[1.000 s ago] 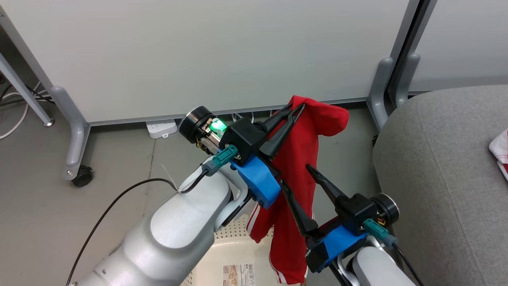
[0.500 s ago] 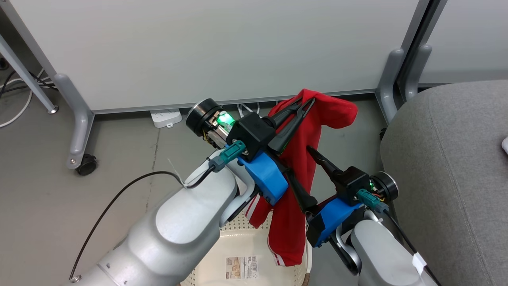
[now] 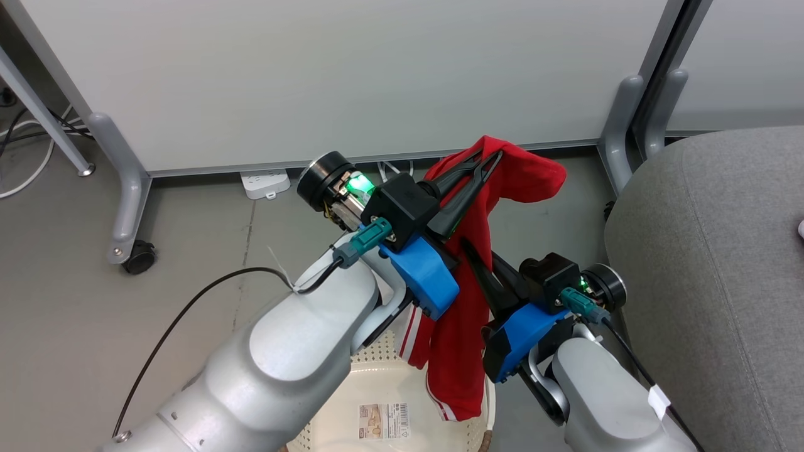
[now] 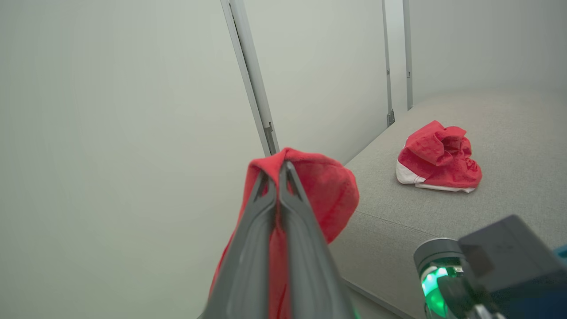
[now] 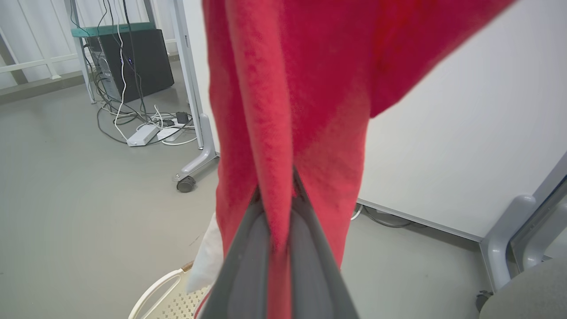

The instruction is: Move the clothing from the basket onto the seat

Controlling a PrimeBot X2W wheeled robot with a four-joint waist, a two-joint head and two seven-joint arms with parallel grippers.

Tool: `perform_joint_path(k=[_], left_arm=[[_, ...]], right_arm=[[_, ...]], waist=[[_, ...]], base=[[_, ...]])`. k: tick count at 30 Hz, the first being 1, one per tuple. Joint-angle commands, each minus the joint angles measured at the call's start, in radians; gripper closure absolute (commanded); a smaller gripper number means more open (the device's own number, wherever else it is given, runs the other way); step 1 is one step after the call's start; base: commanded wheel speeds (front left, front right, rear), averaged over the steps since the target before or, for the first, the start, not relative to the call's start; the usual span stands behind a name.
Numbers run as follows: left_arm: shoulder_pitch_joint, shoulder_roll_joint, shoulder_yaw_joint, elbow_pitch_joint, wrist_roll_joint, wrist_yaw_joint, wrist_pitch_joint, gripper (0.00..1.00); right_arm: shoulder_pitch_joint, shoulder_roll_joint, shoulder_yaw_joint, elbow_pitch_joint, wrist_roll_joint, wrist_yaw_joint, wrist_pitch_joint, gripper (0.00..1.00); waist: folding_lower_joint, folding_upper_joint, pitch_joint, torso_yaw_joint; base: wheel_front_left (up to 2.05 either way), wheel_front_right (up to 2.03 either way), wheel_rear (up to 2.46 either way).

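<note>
Both jaw pairs are pressed together on red cloth: left gripper (image 3: 491,157) pinches the top fold of the garment (image 3: 461,333), right gripper (image 3: 471,248) pinches it lower, about mid-length. Garment hangs above the basket (image 3: 342,402), white-striped hem dangling over the basket's right side. Label (image 3: 383,420) sits on the basket bottom. Seat (image 3: 703,263) is right of the basket, apart from it. Second crumpled red-and-white piece (image 4: 438,161) lies on the seat, well away from the basket.
</note>
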Motion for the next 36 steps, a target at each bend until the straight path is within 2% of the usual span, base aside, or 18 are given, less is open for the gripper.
perform_joint_path(k=[1,15,16,17,36], left_arm=[[-0.009,0.001,-0.002,0.002,0.000,0.002,-0.005,1.00],[-0.009,0.000,-0.002,0.012,-0.005,-0.002,-0.010,1.00],[-0.009,-0.001,-0.001,0.013,-0.006,-0.001,-0.010,0.90],[-0.009,-0.001,-0.002,0.016,-0.008,-0.002,-0.009,0.00],[0.011,0.012,-0.006,0.038,-0.001,0.012,-0.012,0.00]], right_arm=[[-0.013,0.001,0.001,0.002,-0.001,-0.001,0.000,1.00],[-0.005,0.001,-0.003,-0.005,0.005,-0.001,0.000,1.00],[-0.005,0.001,-0.003,-0.005,0.006,-0.001,0.000,1.00],[-0.006,0.001,-0.003,-0.006,0.007,-0.001,0.000,1.00],[0.006,0.001,-0.035,-0.028,0.034,-0.001,0.000,1.00]], waist=[[0.0000,0.0000,0.000,-0.001],[0.0000,0.0000,0.004,-0.005],[0.0000,0.0000,0.004,-0.005],[0.0000,0.0000,0.005,-0.005],[0.0000,0.0000,0.013,-0.039]], base=[[0.00,0.00,0.00],[0.00,0.00,0.00],[0.00,0.00,0.00],[0.00,0.00,0.00],[0.00,0.00,0.00]])
